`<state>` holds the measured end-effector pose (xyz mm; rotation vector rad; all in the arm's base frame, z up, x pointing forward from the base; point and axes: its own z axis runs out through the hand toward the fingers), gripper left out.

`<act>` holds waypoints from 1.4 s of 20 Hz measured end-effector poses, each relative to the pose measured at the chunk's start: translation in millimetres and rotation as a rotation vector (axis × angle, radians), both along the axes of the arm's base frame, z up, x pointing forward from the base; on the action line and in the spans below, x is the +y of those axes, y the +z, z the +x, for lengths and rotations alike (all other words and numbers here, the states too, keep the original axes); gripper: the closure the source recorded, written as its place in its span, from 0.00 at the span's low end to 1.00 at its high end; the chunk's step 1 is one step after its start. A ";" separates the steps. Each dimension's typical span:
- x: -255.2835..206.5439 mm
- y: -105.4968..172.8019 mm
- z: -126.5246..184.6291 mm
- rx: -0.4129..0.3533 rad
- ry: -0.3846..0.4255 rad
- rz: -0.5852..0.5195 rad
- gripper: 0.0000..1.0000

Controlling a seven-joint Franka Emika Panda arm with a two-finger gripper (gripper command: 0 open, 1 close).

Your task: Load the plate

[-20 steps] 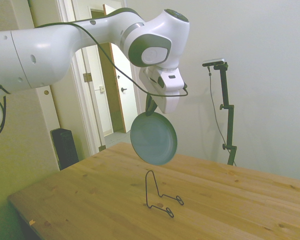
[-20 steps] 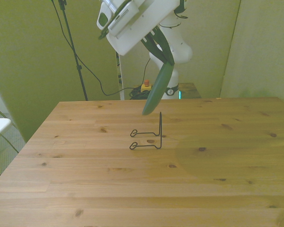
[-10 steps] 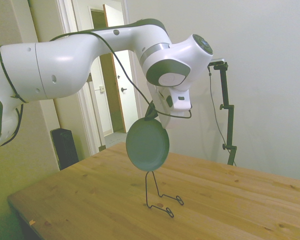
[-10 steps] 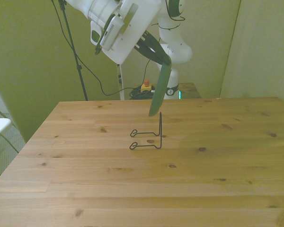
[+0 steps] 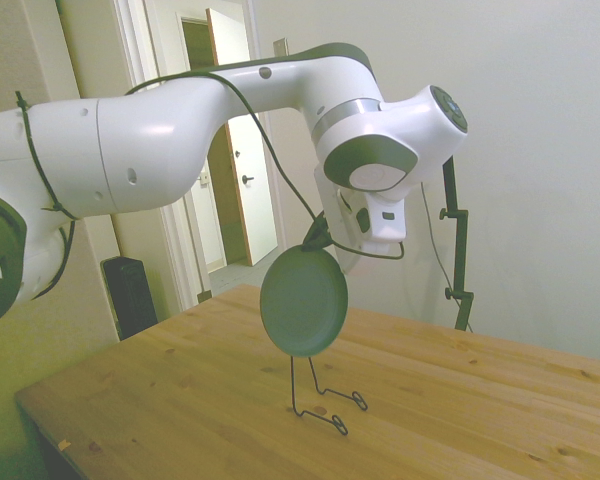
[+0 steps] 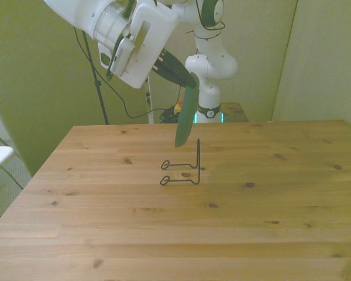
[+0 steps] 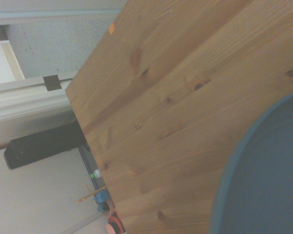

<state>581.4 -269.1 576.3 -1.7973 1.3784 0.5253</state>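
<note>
Above the middle of the wooden desk, I am holding the round teal plate clenched in my gripper, over the thin black wire rack. It is hanging tilted, so it could bump the wire and tip it.
</note>
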 end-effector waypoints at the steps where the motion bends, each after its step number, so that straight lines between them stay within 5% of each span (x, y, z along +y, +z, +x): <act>1: -4.4 -2.6 -0.9 0.007 0.004 0.003 1.00; 10: -31.6 -26.2 0.8 0.020 0.001 0.008 1.00; 28: -8.8 -80.1 19.4 0.077 0.071 -0.009 1.00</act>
